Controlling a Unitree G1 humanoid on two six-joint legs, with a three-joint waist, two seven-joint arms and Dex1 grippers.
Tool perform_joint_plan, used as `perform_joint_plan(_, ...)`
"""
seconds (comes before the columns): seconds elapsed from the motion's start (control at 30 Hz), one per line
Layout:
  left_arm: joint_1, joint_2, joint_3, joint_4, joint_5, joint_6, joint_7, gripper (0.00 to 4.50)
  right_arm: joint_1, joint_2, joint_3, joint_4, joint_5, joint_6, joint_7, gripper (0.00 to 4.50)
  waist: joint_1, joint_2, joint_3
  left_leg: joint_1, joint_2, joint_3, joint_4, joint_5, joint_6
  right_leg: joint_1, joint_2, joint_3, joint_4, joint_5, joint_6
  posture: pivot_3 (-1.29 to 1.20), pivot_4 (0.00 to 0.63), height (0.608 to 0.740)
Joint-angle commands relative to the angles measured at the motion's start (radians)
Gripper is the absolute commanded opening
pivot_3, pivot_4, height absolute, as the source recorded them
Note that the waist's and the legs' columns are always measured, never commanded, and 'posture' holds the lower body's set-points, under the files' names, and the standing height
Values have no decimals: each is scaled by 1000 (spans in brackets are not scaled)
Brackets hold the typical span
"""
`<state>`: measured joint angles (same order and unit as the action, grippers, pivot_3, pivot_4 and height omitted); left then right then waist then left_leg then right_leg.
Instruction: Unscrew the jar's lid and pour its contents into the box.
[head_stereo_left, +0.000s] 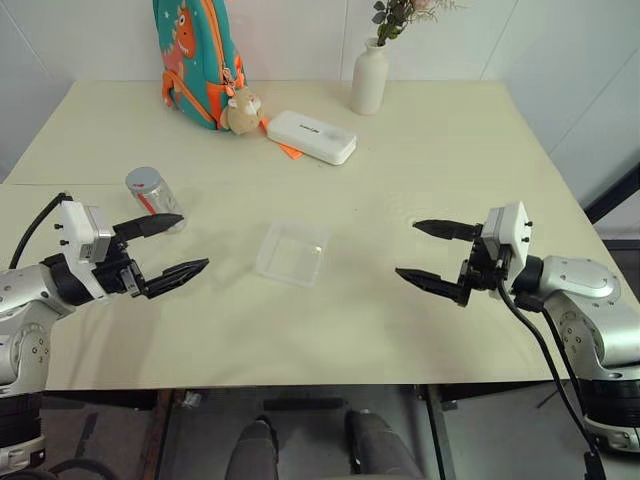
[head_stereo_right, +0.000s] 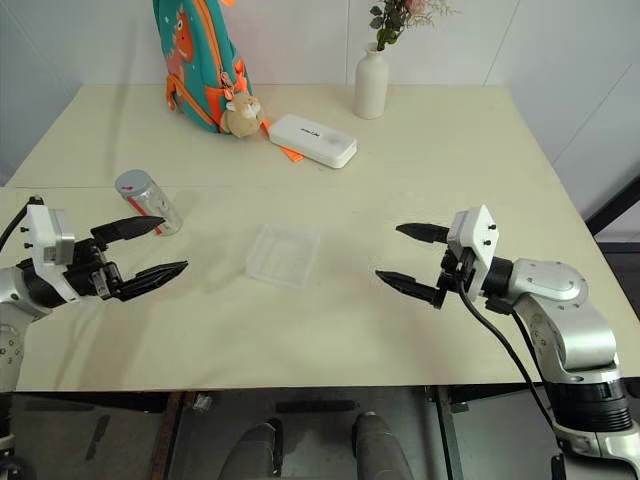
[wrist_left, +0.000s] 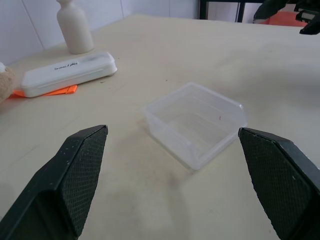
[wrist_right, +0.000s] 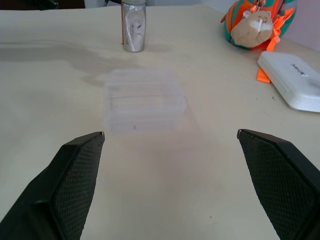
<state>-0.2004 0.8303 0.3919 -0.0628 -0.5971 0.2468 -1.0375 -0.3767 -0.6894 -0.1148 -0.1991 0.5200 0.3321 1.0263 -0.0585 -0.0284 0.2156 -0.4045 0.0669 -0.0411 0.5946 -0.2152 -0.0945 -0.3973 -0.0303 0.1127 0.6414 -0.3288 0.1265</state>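
We're over the desk, nothing started. The box sits dead centre, empty. The jar stands at nine o'clock from it, long axis upright, lid on top and pointing up. Our left gripper, jaws spread wide and empty, is just beside it and nearer by far; the right gripper, equally open, hangs well apart at three o'clock.

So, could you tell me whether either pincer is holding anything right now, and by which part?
Nothing is held. The left pincer and right pincer both hang open above the table, apart from the jar and the box.
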Motion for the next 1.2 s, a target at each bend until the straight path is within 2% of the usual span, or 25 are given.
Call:
perform_joint_plan(0.03, 21, 5, 36, -26, 1, -6, 14, 4463, -28, 23, 6, -20, 23, -11, 3, 4500, 0, 0, 0, 0, 0, 0, 0, 0, 0, 0, 0, 0, 0, 0, 0, 0, 150, 740)
perform_joint_plan(0.2, 122, -47, 93, -86, 37, -20, 137, 4463, -61, 65, 55, -10, 19, -21, 30, 4500, -2, 0, 0, 0, 0, 1, 0, 0, 0, 0, 0, 1, 0, 0, 0, 0, 150, 740)
perform_joint_plan(0.33, 190, -158, 156, -159, 85, 29, 395, 4463, -141, 112, 82, 29, 19, -29, 35, 4500, 0, 0, 0, 0, 0, 1, 1, -1, 1, -1, 0, 2, 1, 0, 0, 0, 150, 740)
perform_joint_plan(0.47, 211, -278, 181, -230, 125, 57, 602, 4463, -232, 172, 100, 54, 36, -13, 37, 4500, 2, -1, -1, 0, 0, 1, 4, -1, 1, 0, 0, 1, 4, 1, 1, 0, 150, 740)
perform_joint_plan(0.6, 150, -358, 158, -147, 192, 0, 726, 4463, -274, 204, 116, 44, 62, -8, 62, 4500, 8, -1, -1, 0, 0, 1, 6, -1, 1, 1, 0, 1, 4, 1, 2, 0, 150, 740)
perform_joint_plan(0.77, 36, -386, 103, -26, 257, -68, 774, 4463, -328, 245, 131, 59, 66, -9, 55, 4500, 6, -1, -1, 0, 0, 0, 10, -1, 1, 1, 1, 1, 4, 2, 3, 0, 150, 740)
perform_joint_plan(1.07, -110, -348, 60, 186, 327, -170, 782, 4463, -332, 333, 160, 33, 51, -23, 9, 4500, 3, -1, -1, 0, 0, 0, 7, -1, 0, 0, 1, 1, 4, 3, 3, 0, 150, 740)
perform_joint_plan(1.2, -161, -335, 61, 264, 311, -201, 753, 4463, -323, 348, 166, 19, 43, -27, -12, 4500, 4, -1, -1, -1, 0, 0, 7, -1, 0, 0, 1, 1, 4, 3, 3, 0, 150, 740)
